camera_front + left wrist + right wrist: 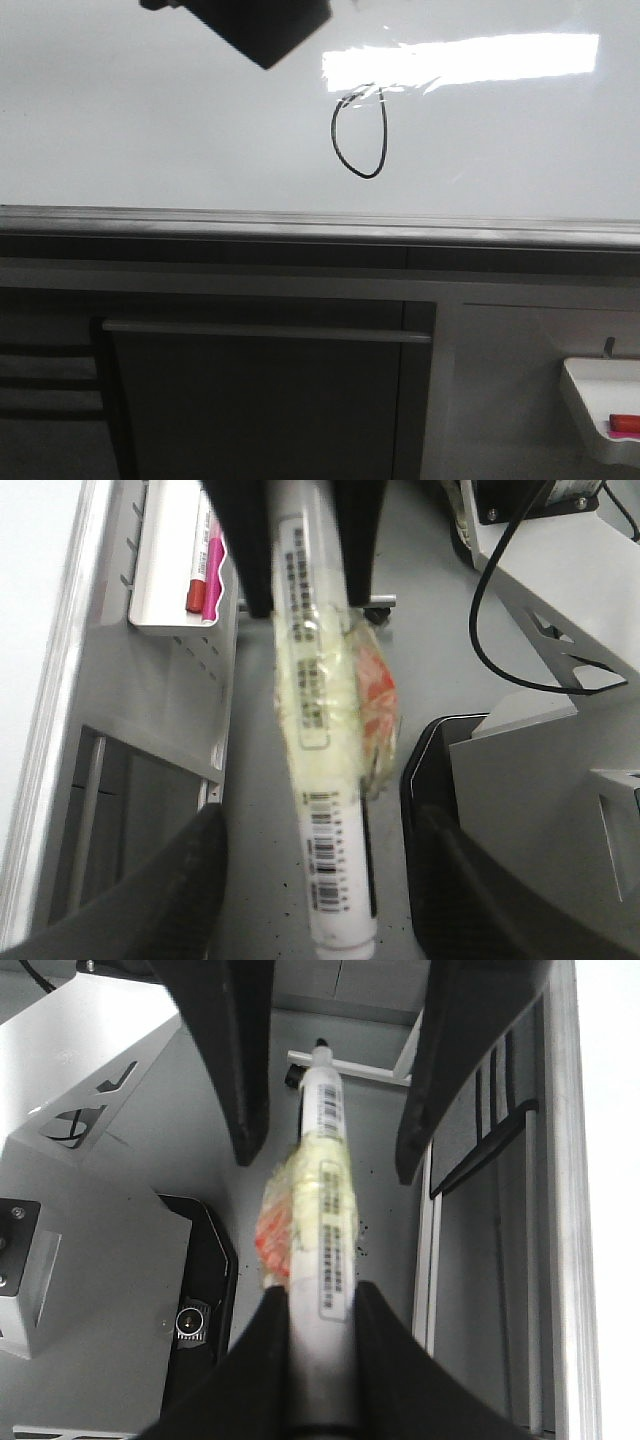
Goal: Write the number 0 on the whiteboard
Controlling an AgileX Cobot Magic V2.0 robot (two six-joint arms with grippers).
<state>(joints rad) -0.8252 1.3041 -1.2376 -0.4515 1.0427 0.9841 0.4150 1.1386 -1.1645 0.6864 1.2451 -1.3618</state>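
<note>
One number 0 sits right of pincer.

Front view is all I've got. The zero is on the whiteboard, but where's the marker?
Observer: The right gripper is shut on the marker, as the right wrist view shows.
Operator: What about the left gripper?
Observer: The left gripper is open. Its fingers sit on either side of the marker's other end, with gaps between them and the marker.
Operator: Anything odd about the marker?
Observer: Yellowish tape with a red patch is wrapped around its middle.
</note>
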